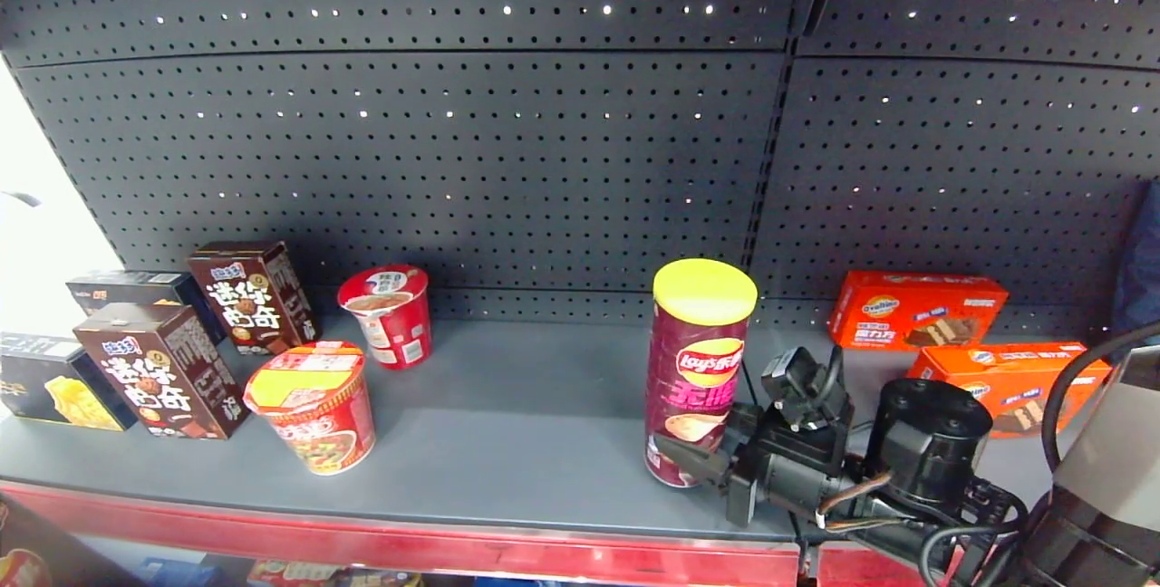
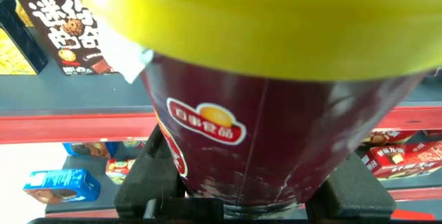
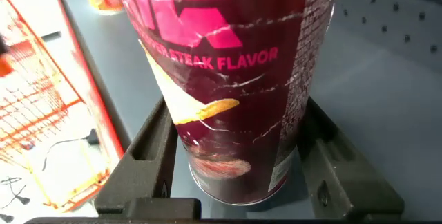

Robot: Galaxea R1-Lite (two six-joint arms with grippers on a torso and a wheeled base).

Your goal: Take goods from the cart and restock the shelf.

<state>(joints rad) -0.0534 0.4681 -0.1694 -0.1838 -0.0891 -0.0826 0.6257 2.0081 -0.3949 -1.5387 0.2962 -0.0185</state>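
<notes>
Dark perforated back panel (image 1: 453,161) rises behind a grey shelf (image 1: 507,424) with a red front rail (image 1: 408,542).

Stock at the shelf, by size:
- Two orange wafer boxes (image 1: 915,308) (image 1: 1006,383) lie at the robot's right, one in front of the other.
- Two brown cookie boxes (image 1: 254,295) (image 1: 161,380) stand upright at the left. Two black boxes (image 1: 50,383) (image 1: 136,288) sit beside them, nearer the shelf's left end.
- One potato chip can (image 1: 698,370), maroon with a yellow lid, is held upright just above the shelf right of centre, near the front rail.
- Two red cup noodles stand between the brown boxes and the can: one near the front (image 1: 313,406), one near the back panel (image 1: 390,313).

Right claw (image 3: 238,182): positioned at the base of the potato chip can, one finger on each side. Both fingers press against the can wall, so the claw is clamped on it.

Left claw (image 2: 248,196): clamped on a second chip can (image 2: 276,134) of the same maroon colour with a yellow lid. This can is held in front of the shelf's red rail. A brown cookie box shows on the shelf behind it, and a blue package (image 2: 62,184) lies on a lower shelf.
</notes>
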